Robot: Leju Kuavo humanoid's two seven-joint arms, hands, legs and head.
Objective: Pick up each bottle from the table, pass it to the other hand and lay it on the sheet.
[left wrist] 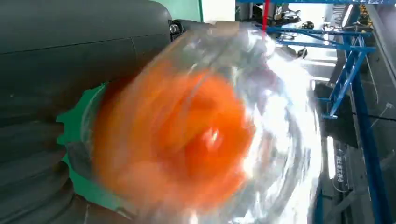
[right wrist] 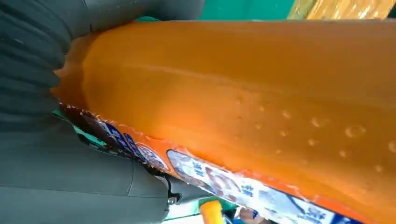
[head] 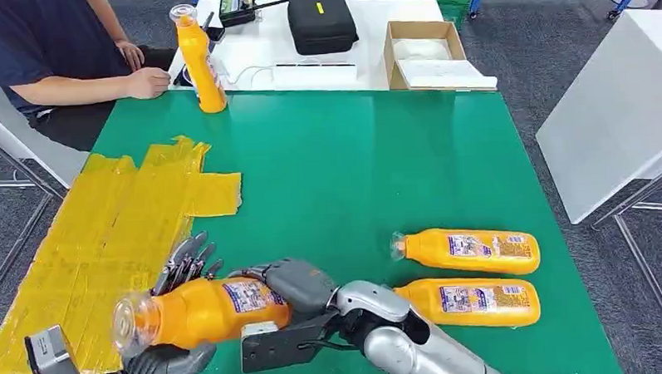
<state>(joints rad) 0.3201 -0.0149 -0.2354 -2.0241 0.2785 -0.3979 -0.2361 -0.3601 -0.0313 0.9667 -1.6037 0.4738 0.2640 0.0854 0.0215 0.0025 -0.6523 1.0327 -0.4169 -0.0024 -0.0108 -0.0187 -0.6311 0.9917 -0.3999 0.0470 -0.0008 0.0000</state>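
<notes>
The held bottle (head: pixel 201 310), over the yellow sheet (head: pixel 105 236)'s near edge, is gripped by the right hand (head: pixel 302 288).

Green-topped table (head: pixel 344 178) fills mid-frame. Yellow taped-together sheet (head: pixel 105 236) lies flat on its left side. Two orange plastic bottles with clear caps lie on their sides lower right, one (head: pixel 469 251) just above the other (head: pixel 473 302), apart. Third orange bottle (head: pixel 200 60) stands upright at upper-left edge.
</notes>
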